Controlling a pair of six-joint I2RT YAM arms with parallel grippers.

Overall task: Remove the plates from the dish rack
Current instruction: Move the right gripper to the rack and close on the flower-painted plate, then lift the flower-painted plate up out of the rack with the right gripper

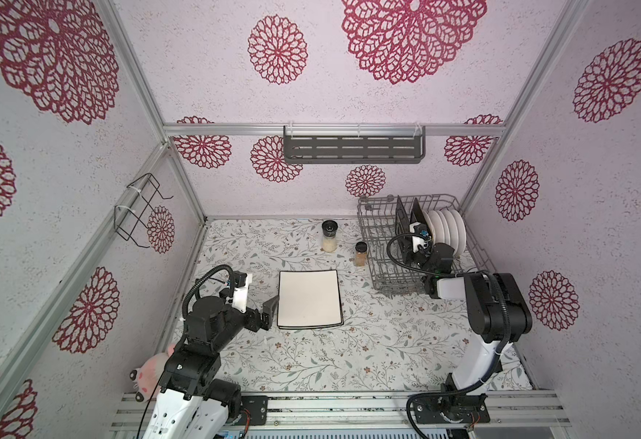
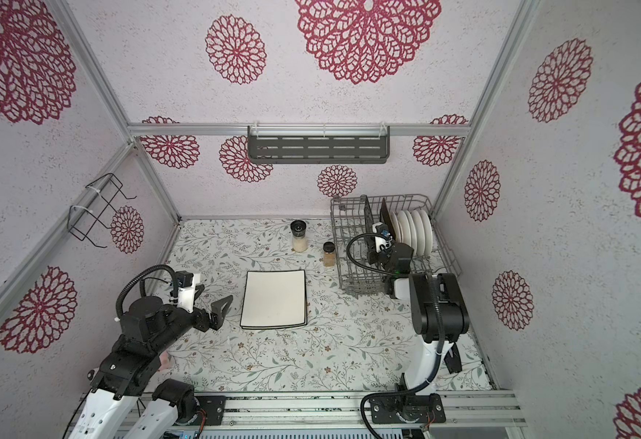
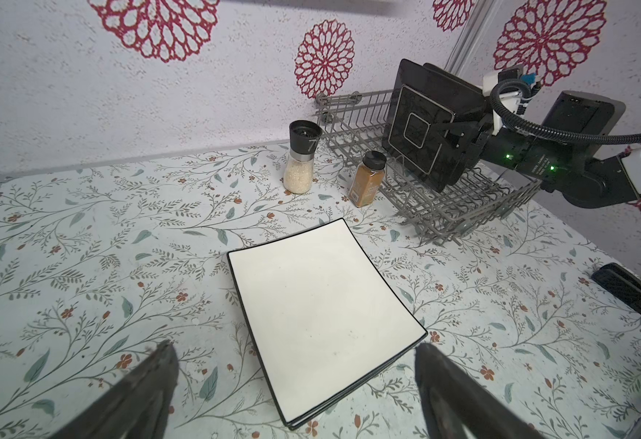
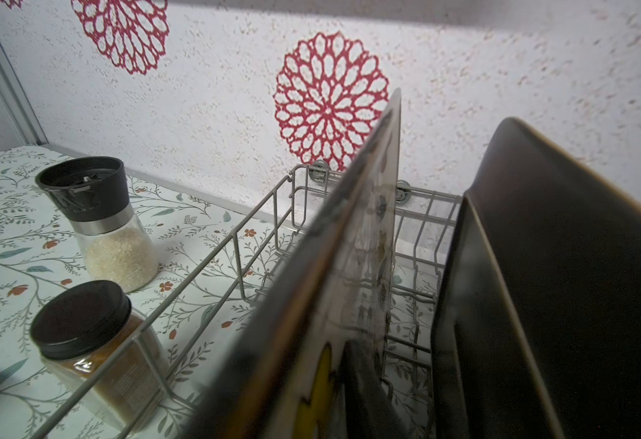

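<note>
Right of centre in a top view, the right gripper (image 3: 451, 131) straddles an upright glossy black square plate (image 1: 400, 218) in the grey wire dish rack (image 1: 372, 243). I cannot tell if it is clamped. The left gripper (image 1: 267, 313) gapes empty beside stacked cream square plates (image 1: 309, 298), likely awaiting it.

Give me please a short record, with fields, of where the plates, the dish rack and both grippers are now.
source: grey wire dish rack, back right on the floral table
unloaded: cream rounded-square plates with dark rims, stacked flat mid-table
in rack: black square plates and white round plates, standing on edge
left gripper: open, empty, beside the cream stack
right gripper: jaws astride the outermost black plate's edge; grip unclear
beside rack: black-capped glass grinder, small brown spice jar
</note>
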